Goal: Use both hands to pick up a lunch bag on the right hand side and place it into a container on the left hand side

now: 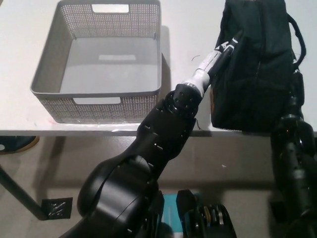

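Observation:
The black lunch bag (pixel 257 69) stands upright at the right of the white table, close to the front edge. My white left hand (pixel 218 53) lies flat against its left side, fingers stretched up along the fabric. My black right hand (pixel 296 87) presses on its right side and is hard to tell from the dark fabric. The bag is squeezed between both hands. The grey perforated container (pixel 94 91) sits at the left, and nothing lies in it.
The white table (pixel 188 20) ends at a front edge just below the bag and container. A narrow strip of bare tabletop separates the container's right wall from my left forearm. Floor and a table leg show below.

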